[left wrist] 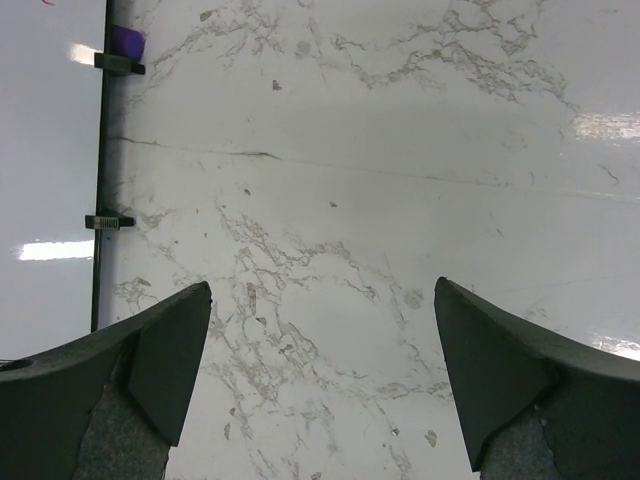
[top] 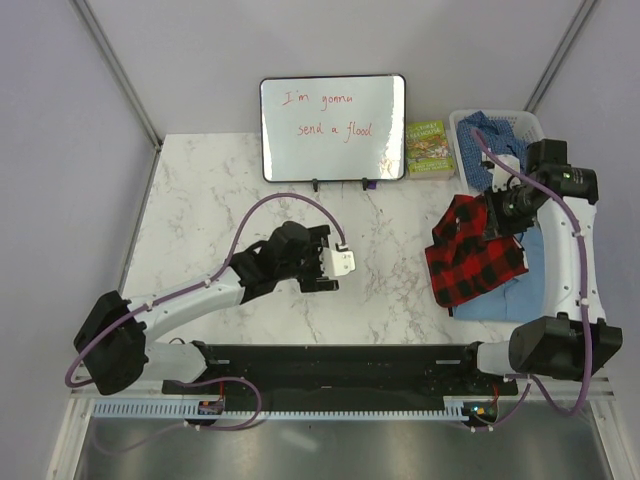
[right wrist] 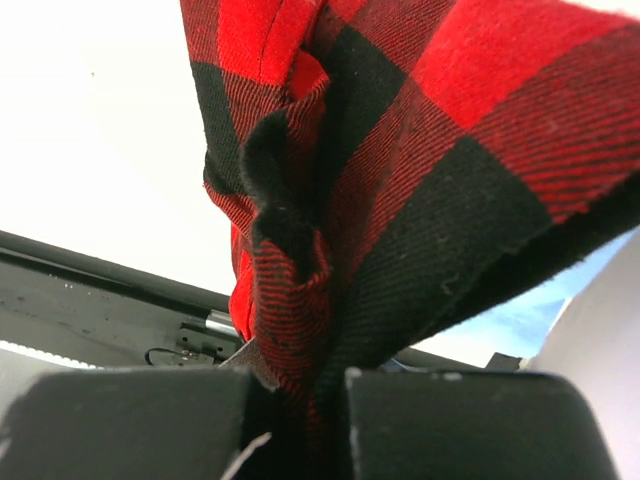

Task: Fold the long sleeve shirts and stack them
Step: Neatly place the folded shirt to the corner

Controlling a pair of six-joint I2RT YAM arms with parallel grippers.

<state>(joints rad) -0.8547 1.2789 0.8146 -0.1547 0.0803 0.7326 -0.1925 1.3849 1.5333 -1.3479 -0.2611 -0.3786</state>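
The right gripper [top: 497, 216] is pinched shut on a bunched fold of the red-and-black checked flannel [top: 474, 256]. In the right wrist view its fingers [right wrist: 140, 420] press together with the cloth squeezed between them, and the rest of the shirt hangs away from the grip. The left gripper [top: 336, 262] has its jaws spread wide and holds nothing, hanging over bare marble table [left wrist: 350, 150] near the middle. There are three shirts, all at the right side of the table. The flannel lies partly on the light blue collared shirt [top: 522, 288], which is spread flat beneath it. The darker blue speckled shirt [top: 492, 134] sits in the one white basket [top: 531, 121] behind them. One whiteboard [top: 333, 128] and one book [top: 430, 150] stand along the far edge.
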